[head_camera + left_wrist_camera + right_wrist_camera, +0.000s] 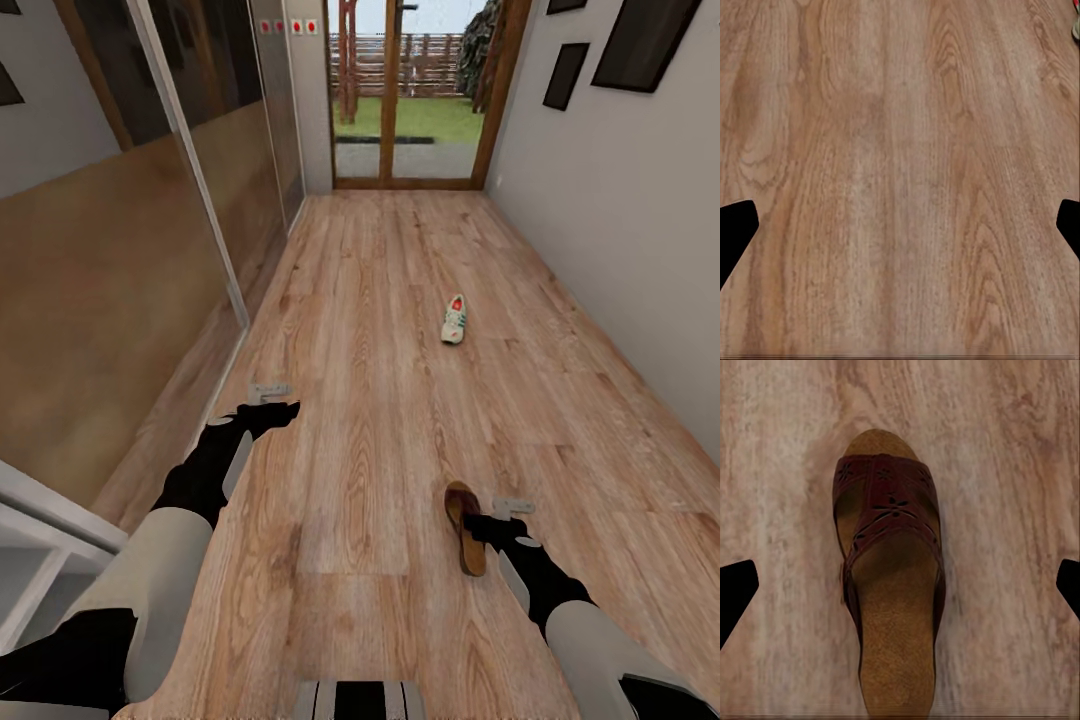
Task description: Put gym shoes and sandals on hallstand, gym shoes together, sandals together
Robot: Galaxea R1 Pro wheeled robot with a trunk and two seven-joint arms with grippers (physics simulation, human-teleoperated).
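**Right tool above a sandal, one gym shoe farther down the corridor**

Nearest the robot, a dark brown sandal [465, 527] lay flat on the corridor floor [380, 450], sole down. The right tool [512, 507] hovered just over it with its fingers spread wide; in the right wrist view the sandal [891, 585] sat between the two black fingertips [735, 596], touching neither. The left tool [270, 391] hung over bare planks [900, 180], likewise spread and holding nothing. Farther along, well apart from the sandal, a white gym shoe [454, 320] with green stripes rested on the floor. Beyond it stood a glass door [405, 90].
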